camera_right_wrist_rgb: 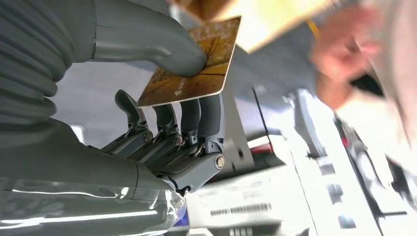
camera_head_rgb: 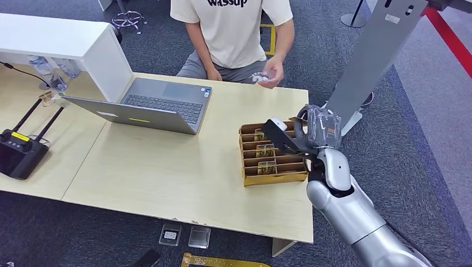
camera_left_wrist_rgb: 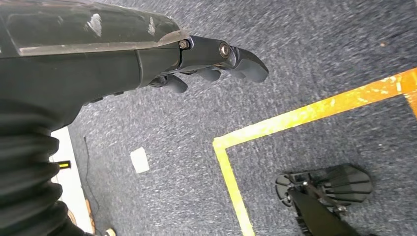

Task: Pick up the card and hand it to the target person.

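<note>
My right hand (camera_head_rgb: 310,132) hovers over the far right end of a brown slotted card box (camera_head_rgb: 248,176) on the table. In the right wrist view its thumb presses a golden card with a tree picture (camera_right_wrist_rgb: 211,73) against the dark fingers (camera_right_wrist_rgb: 189,115). More cards (camera_head_rgb: 266,151) stand in the box's slots. The person in a beige T-shirt (camera_head_rgb: 234,28) sits at the far side of the table, one empty hand (camera_head_rgb: 268,73) raised near its edge. My left hand (camera_left_wrist_rgb: 211,61) hangs over the carpet, fingers loosely extended and holding nothing.
An open grey laptop (camera_head_rgb: 153,105) stands left of the box. A black remote controller (camera_head_rgb: 19,153) lies at the table's left, with bottles (camera_head_rgb: 53,72) and a white cabinet (camera_head_rgb: 61,39) behind. A grey slanted panel (camera_head_rgb: 375,55) rises at my right. Yellow tape (camera_left_wrist_rgb: 305,113) marks the floor.
</note>
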Available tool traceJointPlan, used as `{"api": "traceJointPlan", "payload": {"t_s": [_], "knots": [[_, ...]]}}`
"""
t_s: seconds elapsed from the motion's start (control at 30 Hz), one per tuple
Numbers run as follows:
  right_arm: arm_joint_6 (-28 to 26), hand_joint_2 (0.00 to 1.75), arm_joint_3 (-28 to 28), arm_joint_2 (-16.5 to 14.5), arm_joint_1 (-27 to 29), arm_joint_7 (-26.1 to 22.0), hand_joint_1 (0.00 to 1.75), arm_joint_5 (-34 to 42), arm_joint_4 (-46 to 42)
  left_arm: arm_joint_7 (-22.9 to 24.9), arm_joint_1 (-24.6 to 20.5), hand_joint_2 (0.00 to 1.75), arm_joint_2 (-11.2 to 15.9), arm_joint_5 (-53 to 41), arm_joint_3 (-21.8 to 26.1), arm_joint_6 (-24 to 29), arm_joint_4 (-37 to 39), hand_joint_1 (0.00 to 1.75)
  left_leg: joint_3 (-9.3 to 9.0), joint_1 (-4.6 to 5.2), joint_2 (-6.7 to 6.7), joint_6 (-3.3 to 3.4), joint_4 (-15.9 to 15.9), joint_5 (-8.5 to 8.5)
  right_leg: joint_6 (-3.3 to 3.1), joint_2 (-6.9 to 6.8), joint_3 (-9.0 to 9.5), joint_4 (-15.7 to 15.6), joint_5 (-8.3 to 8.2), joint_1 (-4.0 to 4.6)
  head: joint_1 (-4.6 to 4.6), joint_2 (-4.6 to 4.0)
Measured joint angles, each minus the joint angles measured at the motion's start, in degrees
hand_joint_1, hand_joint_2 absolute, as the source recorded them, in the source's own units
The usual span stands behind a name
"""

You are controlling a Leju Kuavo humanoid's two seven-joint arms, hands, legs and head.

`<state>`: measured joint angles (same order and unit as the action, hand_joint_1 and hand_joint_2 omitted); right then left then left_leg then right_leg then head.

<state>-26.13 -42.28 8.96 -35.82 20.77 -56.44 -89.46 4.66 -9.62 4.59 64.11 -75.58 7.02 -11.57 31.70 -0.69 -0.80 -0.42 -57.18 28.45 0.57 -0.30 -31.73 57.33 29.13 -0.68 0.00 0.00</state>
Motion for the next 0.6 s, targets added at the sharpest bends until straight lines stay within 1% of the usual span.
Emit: {"api": "traceJointPlan", "payload": {"t_s": [0.1,0.23,0.3,0.43,0.53,0.6], "knots": [[-0.01,1.75,-1.03,-1.71,-0.21,-1.54,1.45,-1.0,3.82,0.54,-0.86,1.75,-0.22,-0.34,-0.41,-0.18,0.0,0.0,-0.04,-0.01,-0.02,-0.01,0.04,-0.03,-0.01,-0.02,0.04,-0.04,-0.02,0.01,0.0,0.0],[-1.99,1.75,-2.26,-4.46,-1.9,-6.11,1.45,1.48,14.25,0.82,-1.87,1.75,-0.38,-0.92,-1.14,-0.7,-0.03,0.0,-0.13,-0.01,0.08,-0.01,0.1,-0.07,-0.01,0.09,0.09,-0.1,-0.1,0.01,0.0,0.0],[-3.0,1.75,-3.2,-5.49,-3.12,-8.2,1.45,1.58,20.14,1.1,-2.37,1.75,-0.43,-1.28,-1.58,-0.98,-0.06,0.0,-0.17,-0.01,0.12,0.0,0.14,-0.1,-0.02,0.12,0.13,-0.14,-0.13,0.01,0.0,0.0],[-7.62,1.75,-5.13,-8.06,-5.58,-14.71,1.45,1.21,34.23,1.84,-3.34,1.75,-0.51,-1.65,-2.22,-1.86,-0.1,0.0,-0.24,0.0,0.22,-0.01,0.17,-0.07,-0.01,0.24,0.2,-0.15,-0.14,0.01,0.0,0.0],[-10.77,1.75,-5.02,-9.22,-6.03,-17.46,1.45,2.58,39.87,1.93,-3.29,1.75,-0.46,-1.49,-2.23,-2.25,-0.15,0.0,-0.3,0.0,0.24,-0.02,0.22,-0.08,-0.02,0.27,0.26,-0.18,-0.15,0.01,0.0,0.0],[-11.71,1.75,-4.76,-9.9,-6.17,-18.64,1.45,4.09,42.3,1.86,-2.97,1.75,-0.33,-1.38,-2.2,-2.27,-0.24,0.0,-0.32,-0.01,0.26,-0.02,0.23,-0.06,-0.02,0.28,0.28,-0.2,-0.15,0.01,0.0,0.0]]}}
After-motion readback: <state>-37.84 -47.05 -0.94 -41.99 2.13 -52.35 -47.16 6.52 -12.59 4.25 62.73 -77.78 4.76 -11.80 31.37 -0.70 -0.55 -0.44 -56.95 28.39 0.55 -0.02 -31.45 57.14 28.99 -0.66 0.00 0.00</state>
